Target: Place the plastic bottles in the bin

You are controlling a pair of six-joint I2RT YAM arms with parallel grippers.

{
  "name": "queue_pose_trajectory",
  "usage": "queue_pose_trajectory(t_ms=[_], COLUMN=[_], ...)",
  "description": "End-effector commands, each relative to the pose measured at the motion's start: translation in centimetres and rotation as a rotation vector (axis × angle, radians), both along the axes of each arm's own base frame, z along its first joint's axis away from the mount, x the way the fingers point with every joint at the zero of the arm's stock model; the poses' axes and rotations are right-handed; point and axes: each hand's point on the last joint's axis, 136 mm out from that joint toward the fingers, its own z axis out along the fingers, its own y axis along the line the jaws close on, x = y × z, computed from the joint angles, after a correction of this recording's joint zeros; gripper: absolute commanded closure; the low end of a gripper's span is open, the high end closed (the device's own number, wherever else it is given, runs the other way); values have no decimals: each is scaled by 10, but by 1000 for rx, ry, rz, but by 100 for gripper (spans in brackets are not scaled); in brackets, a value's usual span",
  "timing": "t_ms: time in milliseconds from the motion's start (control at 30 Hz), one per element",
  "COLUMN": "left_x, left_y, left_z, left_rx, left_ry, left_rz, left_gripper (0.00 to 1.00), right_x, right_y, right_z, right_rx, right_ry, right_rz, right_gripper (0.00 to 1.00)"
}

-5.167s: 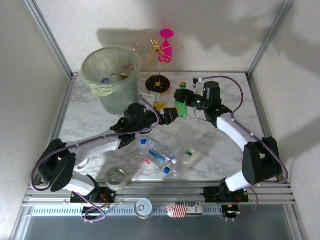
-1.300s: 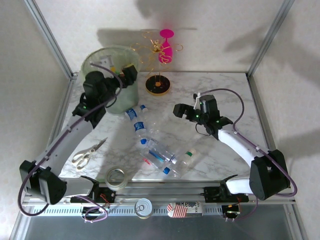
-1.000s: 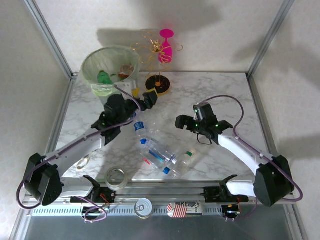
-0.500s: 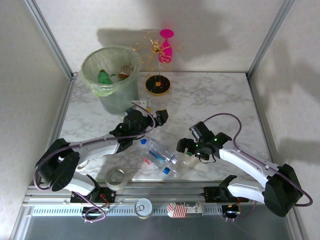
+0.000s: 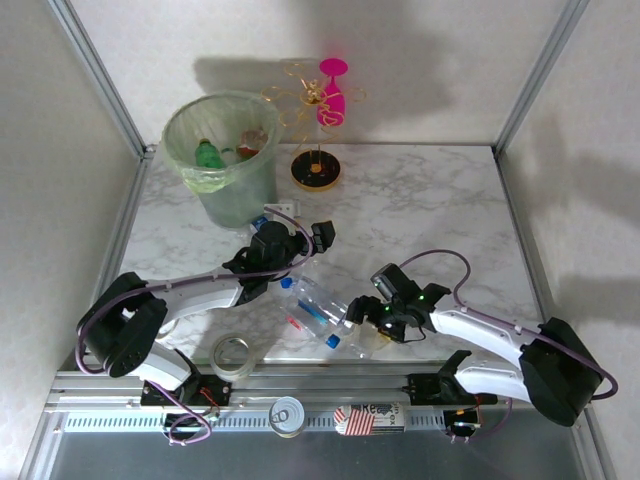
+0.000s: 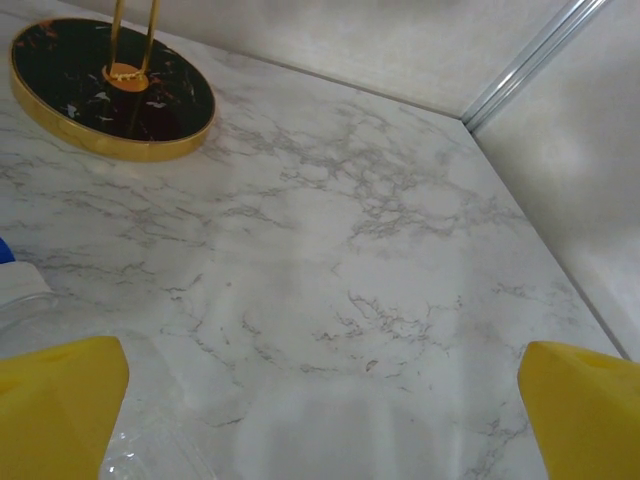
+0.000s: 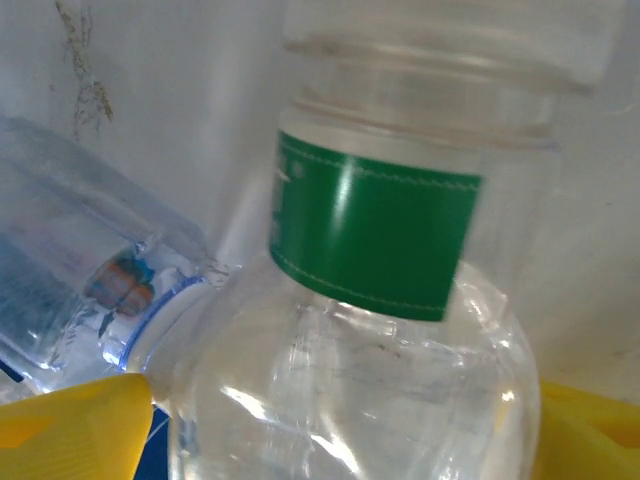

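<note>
Overhead, upper left: bin [image 5: 235,195], round, translucent grey-green, with a pale green liner. A green bottle [image 5: 207,154] lies inside.
Lower centre of the marble table [image 5: 430,200]: clear bottles [image 5: 318,305] with blue caps, lying on their sides in a touching cluster.
Left gripper [image 5: 297,238] hangs over the cluster's upper end, jaws wide apart, holding nothing.
Right gripper [image 5: 367,320] is low at the cluster's right end, a finger on either side of one bottle; the arm hides the detail.
Pink goblet [image 5: 333,90] at top centre; tape roll [image 5: 231,353] at lower left.

Left wrist: yellow pads [image 6: 55,410] in the bottom corners, far apart, bare marble between them. A clear bottle edge [image 6: 150,450] at lower left; a black gold-rimmed disc [image 6: 110,90] at upper left.

Right wrist: close detail that overhead lacks. The green-banded bottle [image 7: 375,230], clear and crinkled, sits between yellow pads [image 7: 70,425] at both bottom corners. They do not clamp it yet. A neighbouring bottle [image 7: 70,270] with a blue-ringed neck touches it on the left.
</note>
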Motion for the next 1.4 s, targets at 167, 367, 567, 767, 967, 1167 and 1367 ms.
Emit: queue_pose_trajectory(t_ms=[167, 367, 567, 767, 967, 1167, 1367], left_x=[2, 3, 2, -4, -12, -21, -36], left_y=[6, 5, 7, 15, 22, 20, 1], left_z=[24, 31, 38, 46, 50, 53, 58], left_rx=[10, -14, -45, -75, -99, -82, -95], left_ry=[-52, -62, -72, -88, -90, -87, -101], left_rz=[33, 37, 41, 55, 50, -10, -158], left_gripper=[0, 0, 0, 0, 0, 0, 1], right_x=[2, 10, 44, 95, 149, 197, 217], right_y=[0, 0, 8, 23, 52, 58, 75], right_z=[-10, 0, 42, 96, 146, 187, 208], right_rx=[-13, -23, -46, -18, 144, 190, 203], right_ry=[-11, -62, -237, -456, -669, -842, -906], right_rz=[-6, 8, 57, 63, 0, -28, 50], right_gripper=[31, 42, 45, 45, 46, 46, 46])
